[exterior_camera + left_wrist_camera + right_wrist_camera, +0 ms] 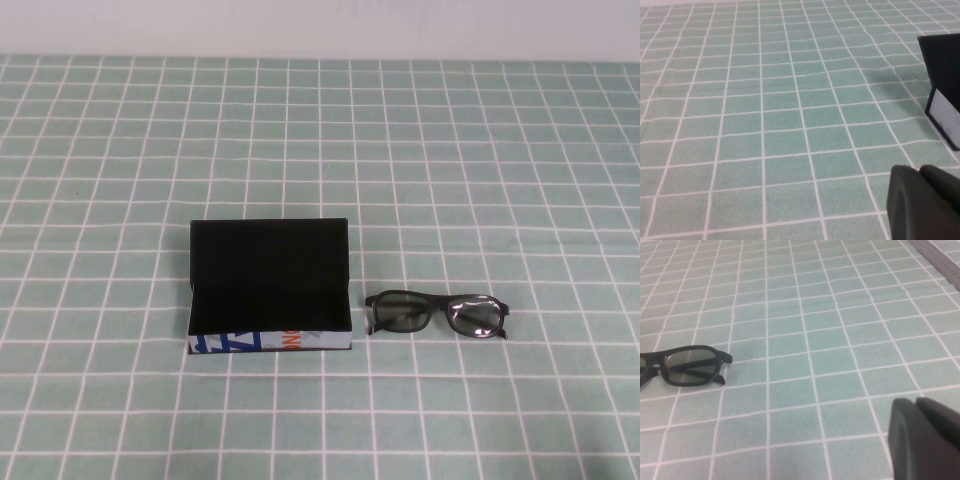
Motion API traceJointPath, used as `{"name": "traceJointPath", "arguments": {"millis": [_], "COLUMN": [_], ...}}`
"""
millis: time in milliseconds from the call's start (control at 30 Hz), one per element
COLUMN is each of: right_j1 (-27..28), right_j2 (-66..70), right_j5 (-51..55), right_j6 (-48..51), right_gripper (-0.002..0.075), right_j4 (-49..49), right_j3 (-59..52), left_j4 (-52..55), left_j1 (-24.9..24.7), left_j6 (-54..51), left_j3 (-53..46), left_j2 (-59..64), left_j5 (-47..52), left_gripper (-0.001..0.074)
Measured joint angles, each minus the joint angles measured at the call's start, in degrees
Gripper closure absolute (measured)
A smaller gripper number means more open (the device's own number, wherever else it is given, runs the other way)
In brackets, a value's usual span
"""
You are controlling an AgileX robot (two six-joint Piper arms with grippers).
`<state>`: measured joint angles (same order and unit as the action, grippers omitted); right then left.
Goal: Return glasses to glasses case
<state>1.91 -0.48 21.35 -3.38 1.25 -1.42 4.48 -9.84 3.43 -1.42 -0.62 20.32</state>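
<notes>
- The glasses case [270, 290] lies open on the worktop [480, 150], lid upright.
- The glasses [437, 315] rest folded just right of it, apart from it.
- Right gripper [926, 440] waits well off; left gripper [922, 202] hangs left of the case; both are closed and empty.
- Grasp the frame's bridge, lift level, lower centred inside.

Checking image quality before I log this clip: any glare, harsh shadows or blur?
High view: even light, black hinged glasses case and black thick-framed glasses cast faint shadows. Left wrist view: left gripper blurred at corner, soft shadow beside case. Right wrist view: right gripper blurred, glasses sharp.
</notes>
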Motion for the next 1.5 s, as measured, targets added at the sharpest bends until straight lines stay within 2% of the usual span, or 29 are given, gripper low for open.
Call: {"name": "traceJointPath", "arguments": {"millis": [1500], "right_j1": [0.00], "right_j2": [0.00], "right_j5": [0.00], "right_j6": [0.00], "right_gripper": [0.0739], "right_j4": [0.00], "right_j3": [0.00], "left_j4": [1.70], "left_j1": [0.00], "left_j6": [-0.10], "left_j3": [0.00], "left_j2": [0.00], "left_j5": [0.07], "left_gripper": [0.0737]}}
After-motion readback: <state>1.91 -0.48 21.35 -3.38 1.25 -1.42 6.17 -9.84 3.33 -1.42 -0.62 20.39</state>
